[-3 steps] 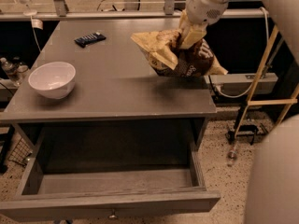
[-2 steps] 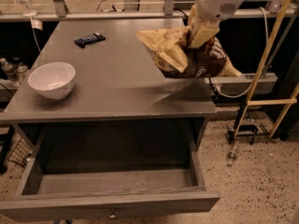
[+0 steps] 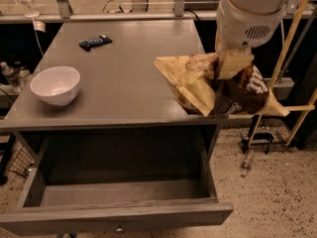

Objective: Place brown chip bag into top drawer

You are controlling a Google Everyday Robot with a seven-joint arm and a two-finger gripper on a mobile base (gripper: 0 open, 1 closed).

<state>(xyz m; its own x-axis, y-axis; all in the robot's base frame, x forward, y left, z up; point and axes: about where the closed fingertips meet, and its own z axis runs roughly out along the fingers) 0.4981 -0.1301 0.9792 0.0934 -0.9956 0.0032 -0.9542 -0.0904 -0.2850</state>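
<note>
My gripper comes down from the upper right and is shut on the brown chip bag, a wrinkly dark brown bag with pale yellow-tan ends and white lettering. The bag hangs in the air over the grey table's front right corner, part of it past the right edge. The top drawer is pulled open below the table front. Its inside shows no objects, and its small knob sits at the bottom edge of the view. The bag is above and to the right of the drawer.
A white bowl sits on the grey table at the left. A dark flat remote-like object lies at the back. Yellow poles and a wheeled stand are on the speckled floor to the right.
The gripper with the chip bag has moved forward and to the right, from over the table's right side to over its front right corner. The view has not moved.
</note>
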